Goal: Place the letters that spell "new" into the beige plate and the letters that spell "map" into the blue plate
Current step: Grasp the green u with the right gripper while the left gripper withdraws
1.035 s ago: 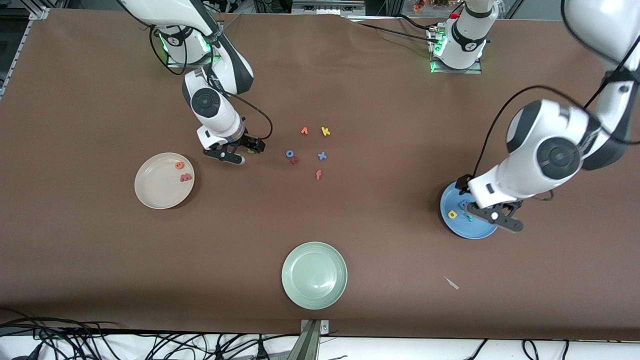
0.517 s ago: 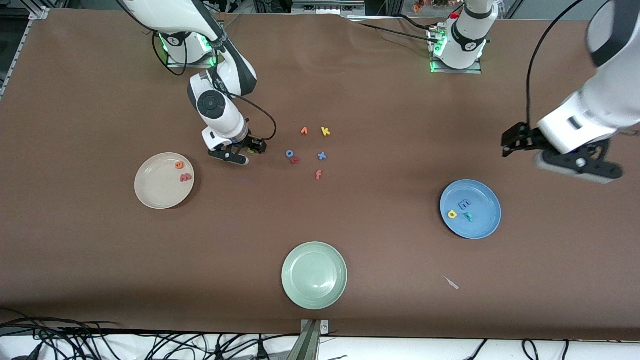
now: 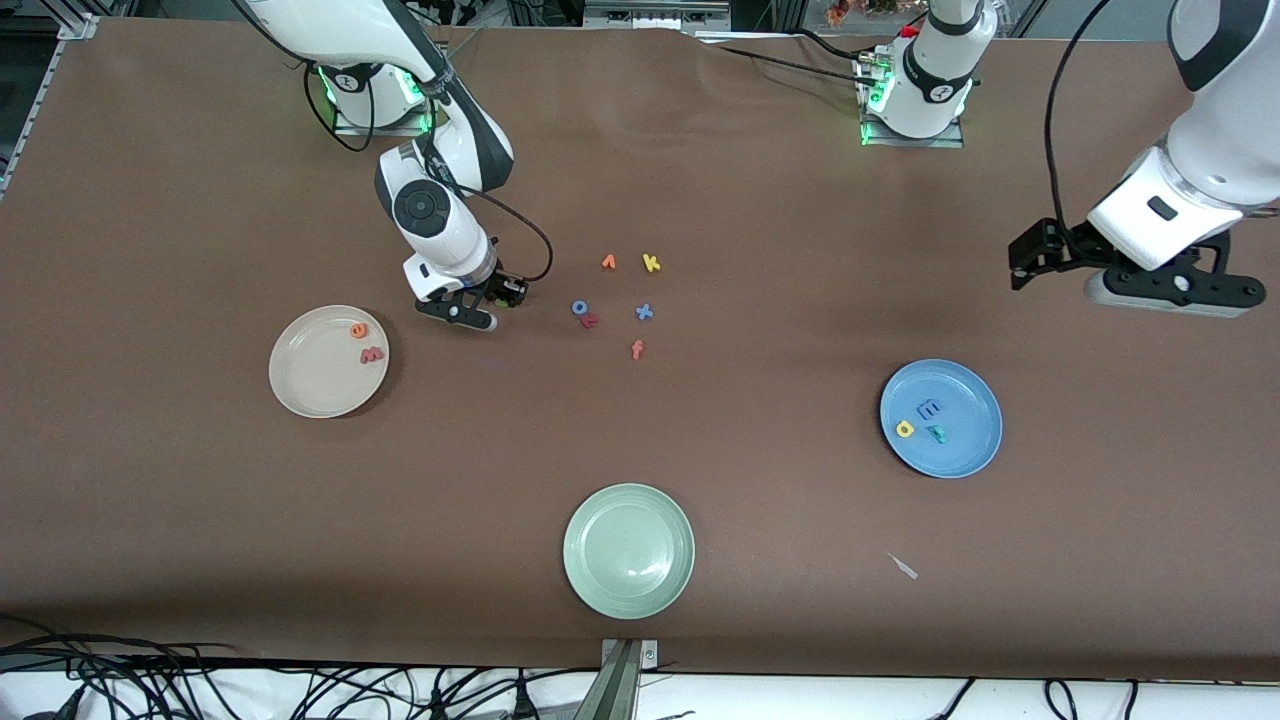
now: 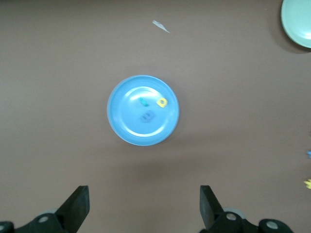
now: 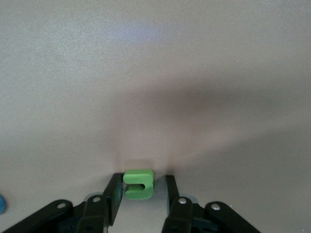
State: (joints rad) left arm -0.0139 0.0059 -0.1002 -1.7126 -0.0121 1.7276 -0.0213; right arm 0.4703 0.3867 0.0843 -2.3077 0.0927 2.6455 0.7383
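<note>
Clock convention: face laid flat on the surface, 12 toward the arm bases, 6 toward the front camera.
Right gripper [image 3: 480, 305]: low on the surface, at about 2 o'clock of the beige plate [image 3: 290, 385].
Right fingers: stand close on either side of the green n [image 5: 139, 183]. A sliver of gap shows on one side, so it is not yet clamped.
n: flat on the surface between the fingertips, right at their ends.
Beige plate contents: e [image 3: 358, 330] and w [image 3: 371, 354]. n is the only one missing.
Blue plate [image 3: 975, 450]: m [image 3: 930, 408], a [image 3: 904, 429] and p [image 3: 937, 433] are all in.
Left gripper [image 3: 1110, 275]: waiting, fingers spread wide and empty, over bare surface at about 1 o'clock of the blue plate.
Risk 1: the hold is only at the fingertips. Soft foam may twist or squirt out as the squeeze lands.
Risk 2: one finger meets the n first and shoves it sideways, giving a skewed pinch.
Risk 3: a weak grip could drop the n short of the beige rim on the way to 8 o'clock.
Risk 4: a release from too high could let the n bounce off the e or w and out of the plate.
</note>
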